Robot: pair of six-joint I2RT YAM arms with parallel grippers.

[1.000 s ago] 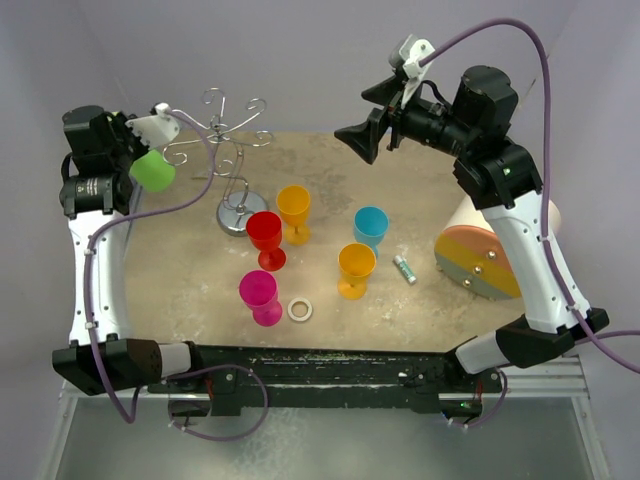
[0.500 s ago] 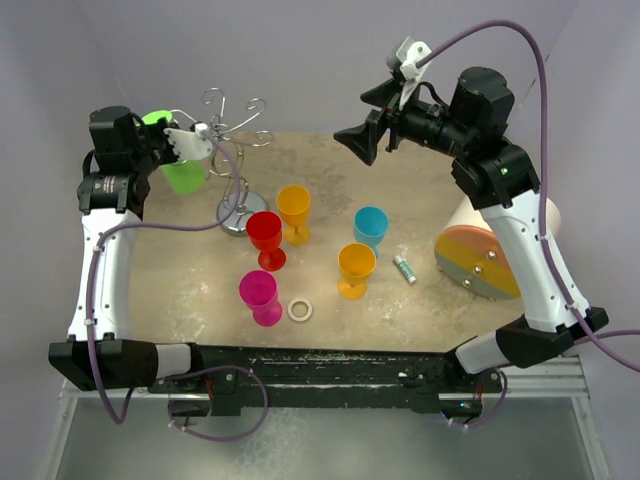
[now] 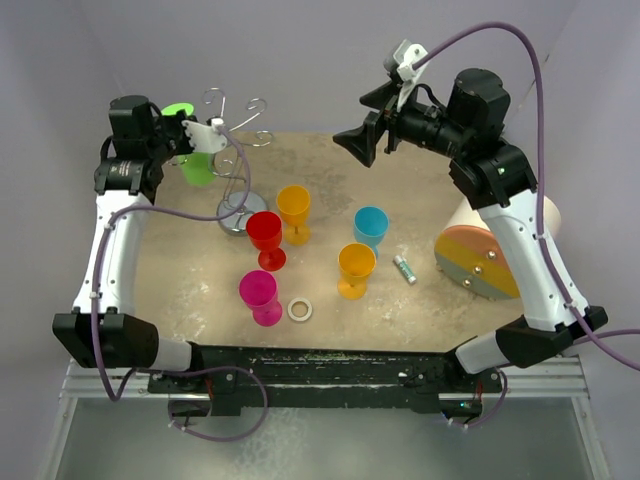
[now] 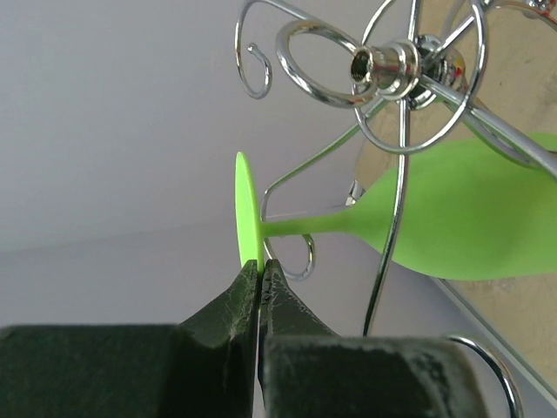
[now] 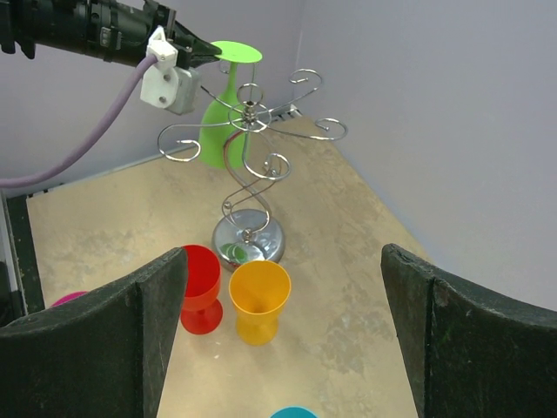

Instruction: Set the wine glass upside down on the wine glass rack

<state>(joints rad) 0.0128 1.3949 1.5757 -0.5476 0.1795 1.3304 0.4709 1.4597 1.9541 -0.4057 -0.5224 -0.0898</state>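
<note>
Left gripper (image 4: 261,266): clenched on the thin edge of the foot disc of the green wine glass (image 4: 470,218), one pad on each face. Holds it inverted, foot up and bowl down, at the far left of the table, just beside the wine glass rack (image 5: 250,235), foot about level with the curled hook arms. From the left wrist view, overlaps the wires; cannot tell whether touching any. Not hung yet, by the look of it.

Right gripper (image 5: 278,257): released, fingers spread wide, raised over the far side, right of the rack and well apart from it.

Handling, as judged:
- Looks like moulded plastic, so light, stiff and not fragile.
- Smooth, likely slippery at the disc edge.
- With a rim pinch, bowl free to swing about the pads; calls for slow moves.
- Stem left bare for sliding into a hook slot.
- Rack only thin wire on a round base; probably springs or tips if nudged sideways.
</note>
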